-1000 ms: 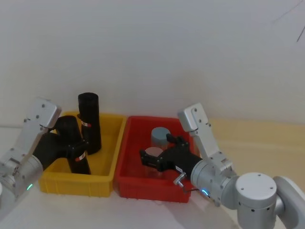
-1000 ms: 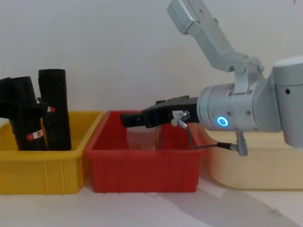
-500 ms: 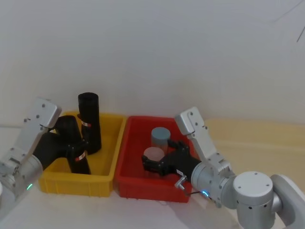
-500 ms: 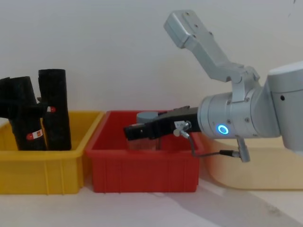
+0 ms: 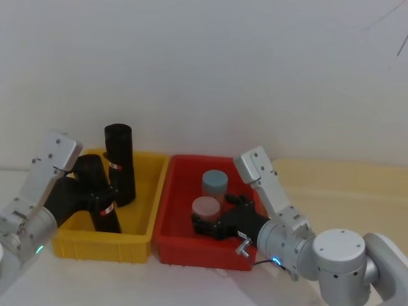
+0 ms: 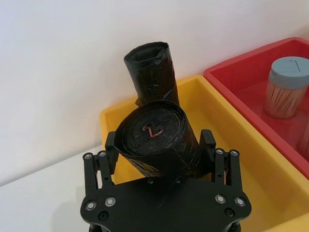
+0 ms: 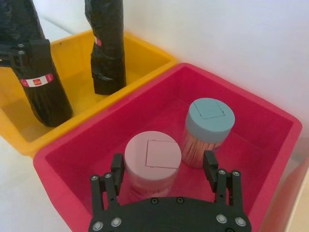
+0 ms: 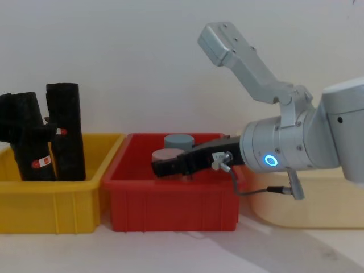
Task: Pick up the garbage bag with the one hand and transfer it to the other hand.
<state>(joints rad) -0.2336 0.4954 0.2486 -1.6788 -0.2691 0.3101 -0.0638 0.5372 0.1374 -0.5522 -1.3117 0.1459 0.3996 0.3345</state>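
Two black rolls stand in one yellow bin [image 5: 102, 247] at the left of the head view. The nearer roll is the garbage bag [image 5: 95, 182]. It leans a little, its lower end is down inside the bin, and a red-and-white label band wraps it low down. The left tool [image 6: 159, 144] is clenched on it, one finger pressed to each side around the middle of the roll's length. The second roll [image 5: 119, 162] stands upright just behind it toward the wall, with no tool on it.

One red bin [image 5: 197, 252] sits touching the yellow one at lower centre. It holds two jars: a pink-lidded jar [image 7: 152, 162] nearer the front and a grey-blue-lidded jar [image 7: 210, 125] just beside it, farther back. The right tool [image 5: 207, 226] hangs over the front part of the red bin with its fingers spread wide and nothing held. In the right wrist view the pink-lidded jar lies between the two fingers, but it is hard to tell whether they reach past its sides or stop just short.

One beige tray [image 8: 301, 205] lies at the right of the chest view, next to the red bin. All three containers rest on the pale counter [image 8: 170, 250].
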